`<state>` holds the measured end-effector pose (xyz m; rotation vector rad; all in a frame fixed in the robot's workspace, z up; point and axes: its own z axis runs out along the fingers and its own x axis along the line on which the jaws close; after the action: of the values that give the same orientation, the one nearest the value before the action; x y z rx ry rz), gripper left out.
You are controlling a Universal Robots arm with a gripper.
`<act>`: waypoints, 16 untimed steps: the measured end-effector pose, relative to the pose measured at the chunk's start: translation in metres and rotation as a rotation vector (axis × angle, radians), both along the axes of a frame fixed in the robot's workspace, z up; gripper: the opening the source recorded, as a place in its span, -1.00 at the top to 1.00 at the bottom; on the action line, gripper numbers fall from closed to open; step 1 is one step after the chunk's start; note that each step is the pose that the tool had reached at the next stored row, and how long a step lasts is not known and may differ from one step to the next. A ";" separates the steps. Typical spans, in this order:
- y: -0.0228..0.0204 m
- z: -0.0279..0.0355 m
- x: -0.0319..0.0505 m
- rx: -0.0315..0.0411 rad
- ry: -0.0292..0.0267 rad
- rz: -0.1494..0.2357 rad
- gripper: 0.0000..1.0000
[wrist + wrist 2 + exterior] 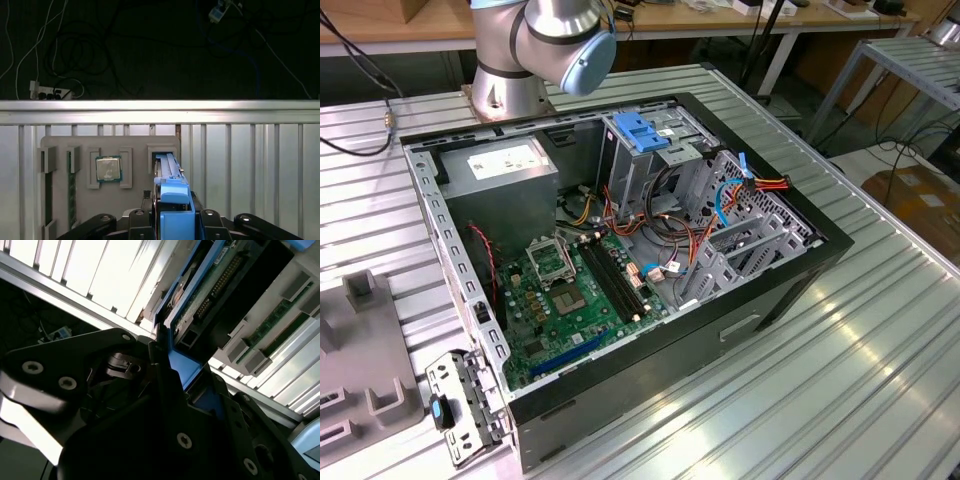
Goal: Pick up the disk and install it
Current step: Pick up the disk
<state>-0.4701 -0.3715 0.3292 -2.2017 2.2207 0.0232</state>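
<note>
- Blue side rail of the disk [170,170] is clamped between the black fingers [167,390] of the gripper [175,220] in both wrist views.
- Disk stands on edge, its far end at a slot of the grey fixture tray [135,142]; seated or lifted, cannot tell.
- Tray also carries a CPU [108,168] and memory sticks [71,190], on the ribbed metal counter [250,165].
- Exterior view: open computer case [650,385] on the counter, drive cage [630,175] with blue top inside.

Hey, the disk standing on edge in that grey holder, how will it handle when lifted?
The disk looks like a rigid metal block, so probably stiff and fairly heavy. The gripper clamps its smooth blue plastic rail, which might slip. Its exposed circuit board suggests it is knock-sensitive.
</note>
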 end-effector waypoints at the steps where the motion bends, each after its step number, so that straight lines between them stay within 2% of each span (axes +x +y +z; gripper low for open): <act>1: 0.0000 0.0013 0.0000 0.0000 0.0000 0.000 0.25; 5: 0.0000 0.0067 0.0000 0.0000 0.0000 0.000 0.25; 12: 0.0000 0.0070 0.0000 0.0004 0.0001 0.000 0.25; 16: 0.0000 0.0072 0.0000 0.0032 0.0009 0.000 0.25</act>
<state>-0.4701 -0.3715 0.3365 -2.2006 2.2195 0.0277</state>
